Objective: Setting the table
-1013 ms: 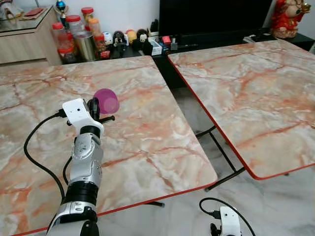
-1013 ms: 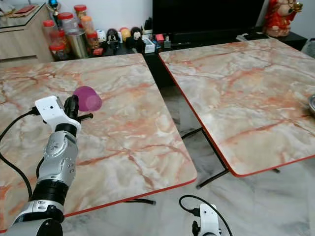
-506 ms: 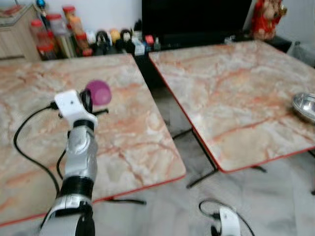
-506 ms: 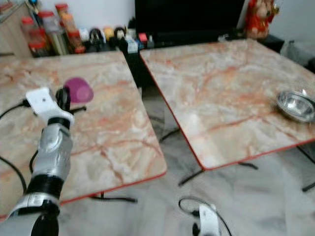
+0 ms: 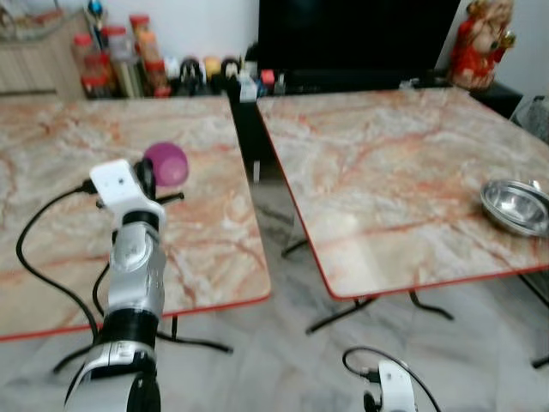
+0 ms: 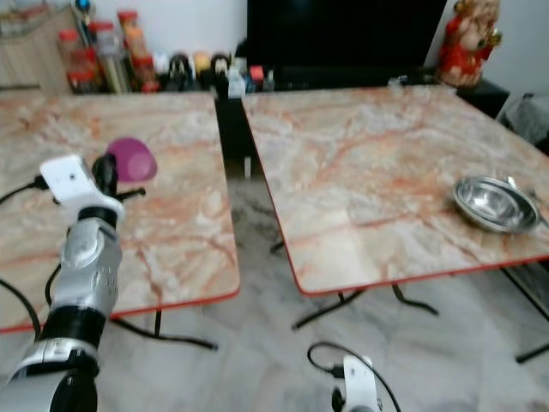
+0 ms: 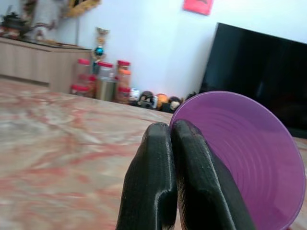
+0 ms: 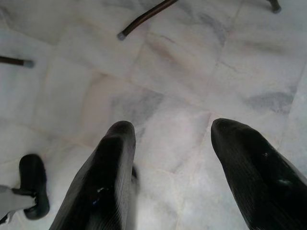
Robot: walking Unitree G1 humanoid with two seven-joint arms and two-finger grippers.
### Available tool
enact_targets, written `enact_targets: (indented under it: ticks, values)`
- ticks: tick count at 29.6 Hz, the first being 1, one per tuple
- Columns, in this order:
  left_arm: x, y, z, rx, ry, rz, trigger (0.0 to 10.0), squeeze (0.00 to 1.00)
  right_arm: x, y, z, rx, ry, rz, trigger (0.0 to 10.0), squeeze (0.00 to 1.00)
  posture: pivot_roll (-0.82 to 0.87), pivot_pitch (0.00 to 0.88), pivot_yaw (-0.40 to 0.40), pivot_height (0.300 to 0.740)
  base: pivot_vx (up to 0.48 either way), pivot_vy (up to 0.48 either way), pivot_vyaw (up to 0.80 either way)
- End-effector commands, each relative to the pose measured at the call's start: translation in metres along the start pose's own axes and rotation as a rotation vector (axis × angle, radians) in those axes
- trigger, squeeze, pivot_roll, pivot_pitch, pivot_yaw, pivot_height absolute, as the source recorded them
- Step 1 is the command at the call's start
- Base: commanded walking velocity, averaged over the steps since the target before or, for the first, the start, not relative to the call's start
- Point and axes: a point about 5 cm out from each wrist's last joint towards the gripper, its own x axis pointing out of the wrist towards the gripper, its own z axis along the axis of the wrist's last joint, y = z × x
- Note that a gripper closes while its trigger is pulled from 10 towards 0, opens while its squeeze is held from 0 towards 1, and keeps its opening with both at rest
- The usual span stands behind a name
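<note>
My left gripper point(image 5: 147, 176) is raised over the left marble table point(image 5: 51, 223) and is shut on the rim of a purple plastic bowl point(image 5: 166, 163). In the left wrist view the two black fingers point(image 7: 189, 177) pinch the purple bowl point(image 7: 249, 158) by its edge. A steel bowl point(image 5: 515, 206) sits near the front edge of the right marble table point(image 5: 386, 180). My right gripper point(image 8: 168, 158) hangs low over the floor, open and empty; its wrist point(image 5: 390, 386) shows at the bottom of the left eye view.
A gap of grey marble floor point(image 5: 283, 343) runs between the two tables, with folding table legs point(image 5: 343, 313) in it. Jars point(image 5: 120, 64) and small figures line the back wall beside a black TV point(image 5: 360, 34). A red figurine point(image 5: 480, 43) stands at back right.
The camera has swung right and pulled back, so the steel bowl now lies further inside the picture. My left gripper still holds the purple bowl in the same pose.
</note>
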Motion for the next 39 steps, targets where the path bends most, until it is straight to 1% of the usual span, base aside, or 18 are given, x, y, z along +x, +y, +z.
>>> enact_targets:
  ticks: [1, 6, 9, 18, 34, 39]
  values:
    - [0.0024, -0.0149, 0.0041, 0.001, -0.018, -0.044, 10.0, 0.0, -0.0002, -0.0085, -0.0015, -0.01, 0.005, -0.019, 10.0, 0.0, -0.01, 0.0, -0.021, 0.74, 0.289, -0.379, 0.0]
    - [0.0025, -0.0149, 0.0042, 0.0, -0.019, -0.045, 10.0, 0.0, -0.0001, -0.0084, -0.0012, -0.025, 0.005, -0.022, 10.0, 0.0, -0.01, 0.0, -0.021, 0.74, 0.289, -0.379, 0.38]
    - [0.0027, -0.0159, 0.0047, 0.001, -0.02, -0.048, 10.0, 0.0, -0.0001, -0.0079, -0.0018, 0.001, 0.012, -0.018, 10.0, 0.0, -0.01, 0.0, -0.023, 0.74, 0.289, -0.379, 0.0]
    - [0.0037, -0.018, 0.0058, -0.001, -0.022, -0.055, 10.0, 0.0, 0.0, -0.0075, -0.0019, -0.02, 0.015, -0.013, 10.0, 0.0, -0.01, 0.0, -0.023, 0.74, 0.285, -0.383, 0.0]
    - [0.0049, -0.0201, 0.0069, -0.003, -0.023, -0.069, 10.0, 0.0, -0.0001, -0.007, -0.0028, 0.02, 0.026, -0.021, 10.0, 0.0, -0.01, 0.0, -0.021, 0.74, 0.265, -0.397, 0.0]
    - [0.0045, -0.0205, 0.0063, -0.003, -0.02, -0.07, 10.0, 0.0, 0.0, -0.0052, -0.0019, 0.005, 0.016, -0.005, 10.0, 0.0, -0.01, 0.0, -0.019, 0.74, 0.247, -0.409, -0.58]
